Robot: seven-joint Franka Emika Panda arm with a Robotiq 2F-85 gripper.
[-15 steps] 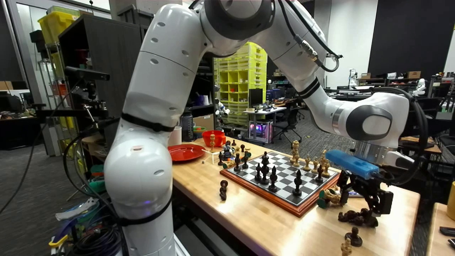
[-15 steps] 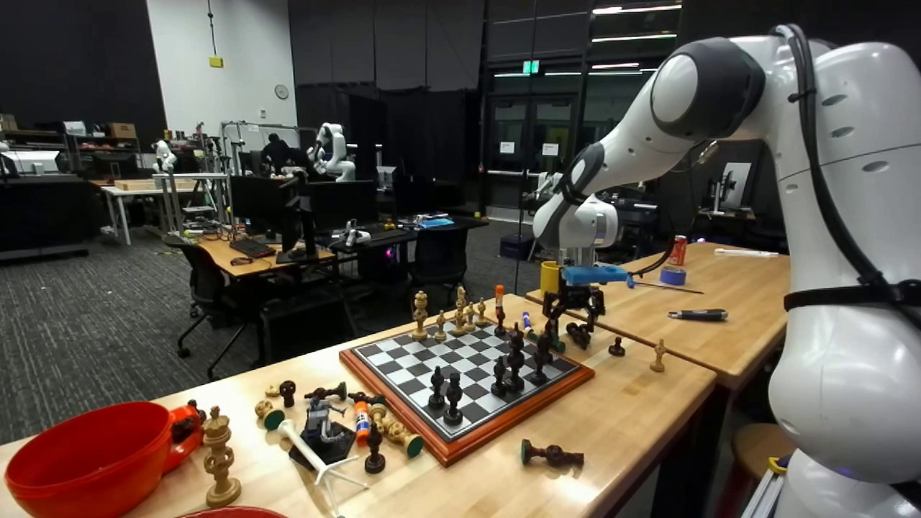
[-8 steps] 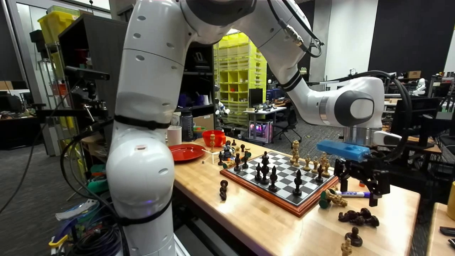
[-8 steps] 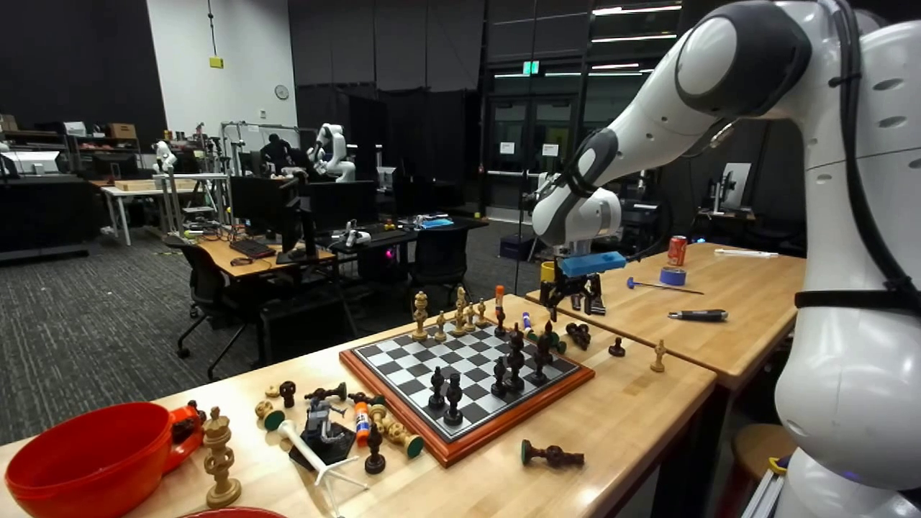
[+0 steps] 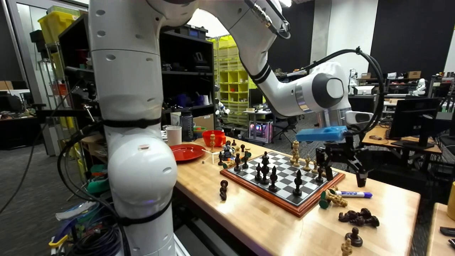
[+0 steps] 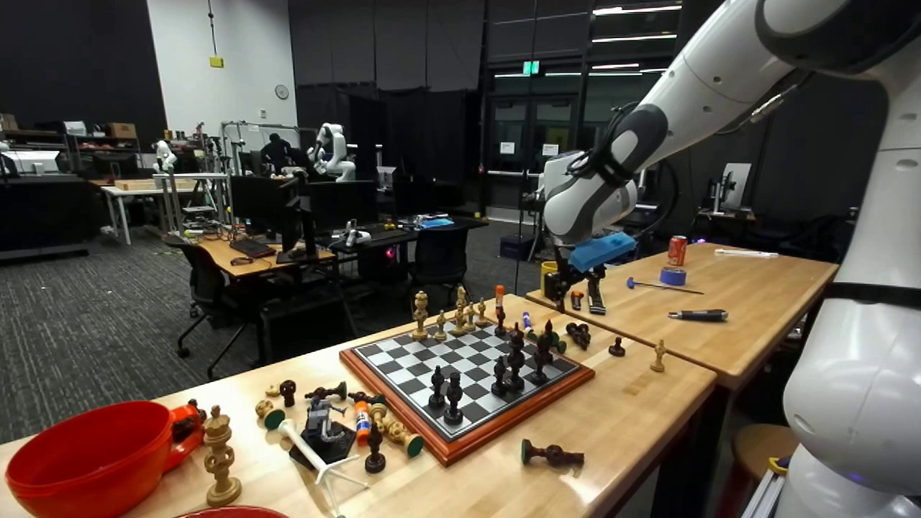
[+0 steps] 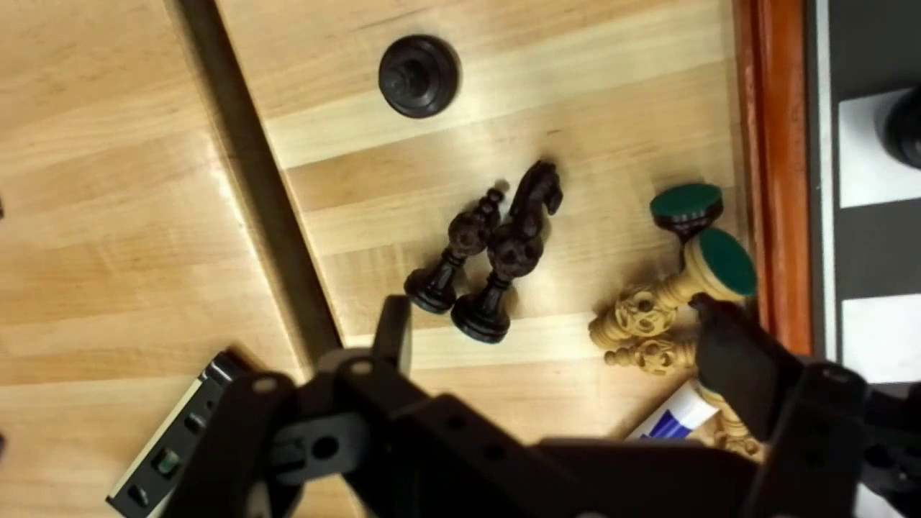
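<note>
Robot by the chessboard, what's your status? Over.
Gripper open, holding nothing. Two dark chess pieces lying side by side, untouched. Marker and toppled pale pieces nearby, possibly in the way.

Hand hung above the surface, jaws spread pretty wide, near the board and a marker. Some dark pieces lay sideways close by; red plate sat way off.

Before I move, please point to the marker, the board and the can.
Marker (image 5: 353, 194), in an exterior view: its barrel.
Board (image 6: 525, 409), in an exterior view: its rim.
Can (image 6: 677, 251), in an exterior view: its side.
</note>
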